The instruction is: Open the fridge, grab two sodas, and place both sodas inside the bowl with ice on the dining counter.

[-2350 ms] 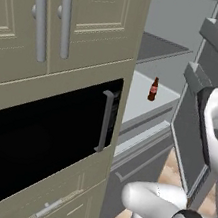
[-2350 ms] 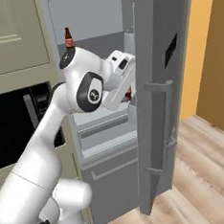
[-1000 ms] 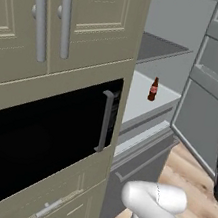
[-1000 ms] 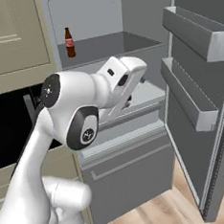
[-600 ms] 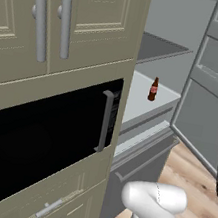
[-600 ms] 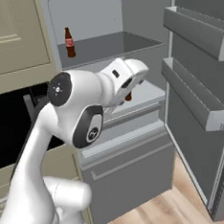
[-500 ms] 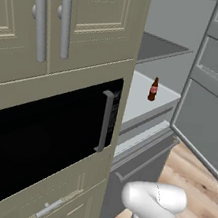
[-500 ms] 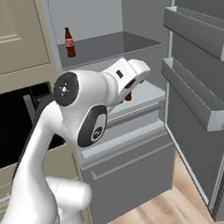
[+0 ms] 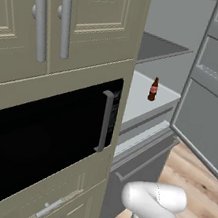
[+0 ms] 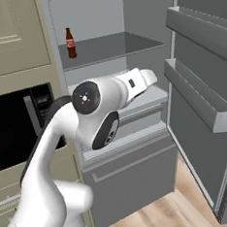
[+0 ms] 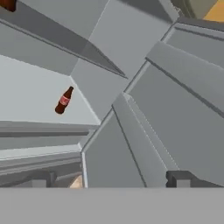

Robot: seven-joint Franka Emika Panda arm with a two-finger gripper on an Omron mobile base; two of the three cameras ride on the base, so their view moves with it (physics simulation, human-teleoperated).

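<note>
Grey fridge (image 10: 130, 60) stands open, its door (image 10: 202, 103) swung wide at three o'clock. One soda (image 10: 70, 43) stands upright on the upper shelf (image 10: 114, 46), at about eleven o'clock from the arm's hand. Another soda (image 9: 153, 89) stands on the pale shelf (image 9: 143, 99) below; in the hand view it sits at nine o'clock (image 11: 64, 100), leaning with that camera's roll. Both fingers (image 11: 179, 178) are spread wide, pinching nothing, well apart from either bottle. Left of the fridge, a black microwave (image 9: 39, 139) sits in beige cabinets (image 9: 70, 23).
</note>
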